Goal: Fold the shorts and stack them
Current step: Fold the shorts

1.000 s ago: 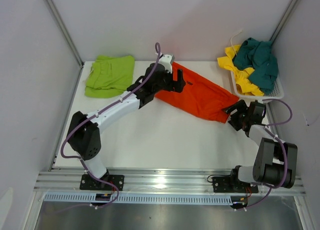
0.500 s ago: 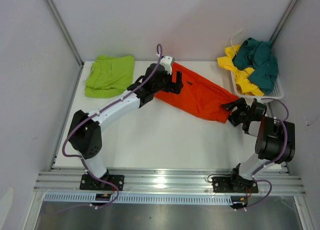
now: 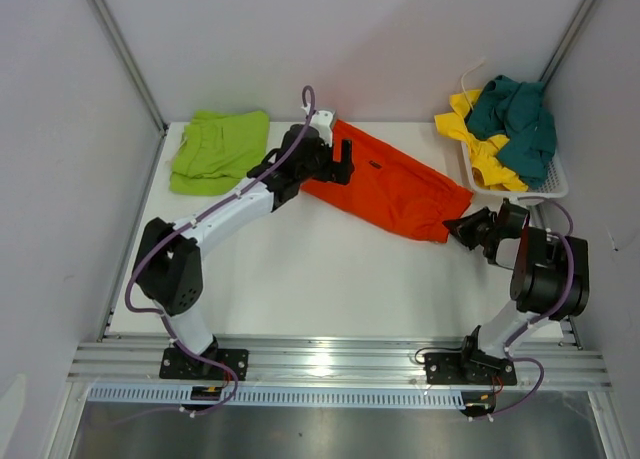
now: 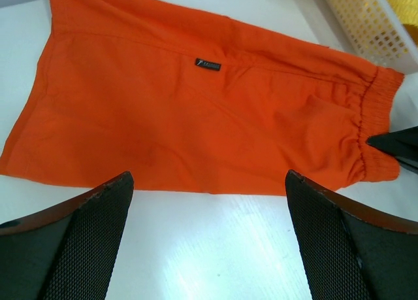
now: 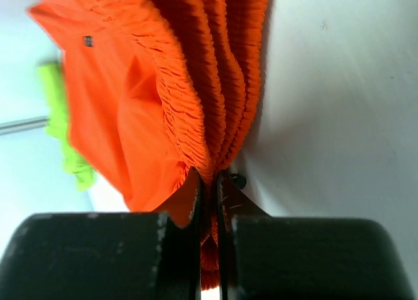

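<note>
Orange shorts (image 3: 395, 191): we are seeing the jaws of the right gripper (image 3: 452, 225) clamping the gathered waistband and those of the left gripper (image 3: 340, 164) standing wide above the leg end; the pair is lying spread across the desk (image 3: 300, 269), near the basket (image 3: 555, 185).

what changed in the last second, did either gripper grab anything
The right gripper moved left to the waistband corner of the orange shorts and shut on it. The left gripper, open above the shorts' other end, shifted slightly left. The lime green shorts and the white basket with the yellow pair and teal pair stayed put.
</note>
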`<state>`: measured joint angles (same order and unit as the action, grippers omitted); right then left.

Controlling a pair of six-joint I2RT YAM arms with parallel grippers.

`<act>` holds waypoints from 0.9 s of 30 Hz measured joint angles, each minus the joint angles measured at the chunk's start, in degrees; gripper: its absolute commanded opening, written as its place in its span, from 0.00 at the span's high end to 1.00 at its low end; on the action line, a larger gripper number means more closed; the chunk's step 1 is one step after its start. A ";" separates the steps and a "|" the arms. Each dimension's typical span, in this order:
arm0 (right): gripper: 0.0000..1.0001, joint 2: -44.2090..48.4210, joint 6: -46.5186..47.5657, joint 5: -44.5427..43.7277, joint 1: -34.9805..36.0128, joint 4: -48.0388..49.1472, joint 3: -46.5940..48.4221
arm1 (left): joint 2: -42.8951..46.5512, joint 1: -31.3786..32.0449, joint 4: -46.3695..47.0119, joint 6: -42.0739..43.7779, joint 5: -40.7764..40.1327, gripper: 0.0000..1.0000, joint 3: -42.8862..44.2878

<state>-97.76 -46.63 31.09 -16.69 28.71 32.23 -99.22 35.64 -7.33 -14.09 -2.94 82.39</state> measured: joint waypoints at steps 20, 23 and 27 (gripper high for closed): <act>1.00 34.42 19.56 -14.08 8.39 -54.88 4.68 | 3.13 -2.67 0.22 -0.09 0.24 0.01 -7.48; 1.00 35.93 19.78 -16.33 11.43 -59.01 7.93 | 4.20 -2.64 1.51 -1.25 0.61 0.01 -9.99; 1.00 36.85 20.52 -19.23 14.23 -63.73 12.68 | 5.73 -1.64 4.57 -5.88 -0.09 0.01 -15.74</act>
<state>-60.90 -26.11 11.86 -2.46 -35.03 44.91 -93.49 34.00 -2.76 -19.97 -3.03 66.65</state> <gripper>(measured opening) 0.047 0.992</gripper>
